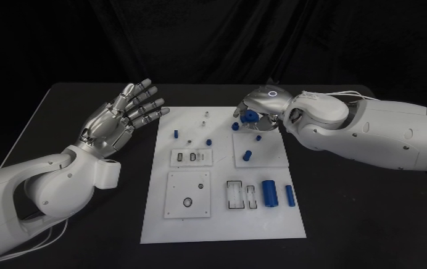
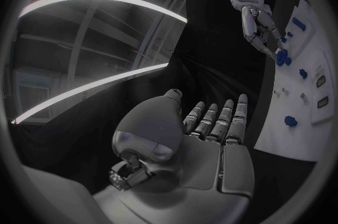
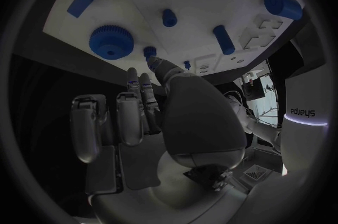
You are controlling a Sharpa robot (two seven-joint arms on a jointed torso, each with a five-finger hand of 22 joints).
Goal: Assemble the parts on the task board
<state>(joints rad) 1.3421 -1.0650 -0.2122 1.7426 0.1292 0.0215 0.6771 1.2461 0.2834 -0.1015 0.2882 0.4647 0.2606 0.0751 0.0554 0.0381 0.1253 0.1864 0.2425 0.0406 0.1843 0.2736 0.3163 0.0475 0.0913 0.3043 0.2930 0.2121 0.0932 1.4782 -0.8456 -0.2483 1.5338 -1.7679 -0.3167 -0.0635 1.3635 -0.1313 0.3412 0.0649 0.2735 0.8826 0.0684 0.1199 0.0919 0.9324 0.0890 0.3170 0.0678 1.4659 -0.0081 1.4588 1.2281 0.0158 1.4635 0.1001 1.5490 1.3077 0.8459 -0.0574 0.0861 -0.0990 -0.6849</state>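
Black tabletop (image 1: 89, 232); right hand (image 1: 263, 105) fingers near blue gear (image 3: 111, 41), grip unclear, may knock it; left hand (image 1: 120, 121) spread, empty.

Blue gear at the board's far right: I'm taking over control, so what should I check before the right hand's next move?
1. Left hand out of the way: ok. It is open and raised beside the task board.
2. Right hand at the blue gear: ok. Its fingertips are right by the gear.
3. Grip on the gear: cannot tell. No view shows contact plainly.
4. Gear seated on its spot: cannot tell.
5. Large blue cylinder undisturbed: ok. It lies on the board's near right, away from both hands.
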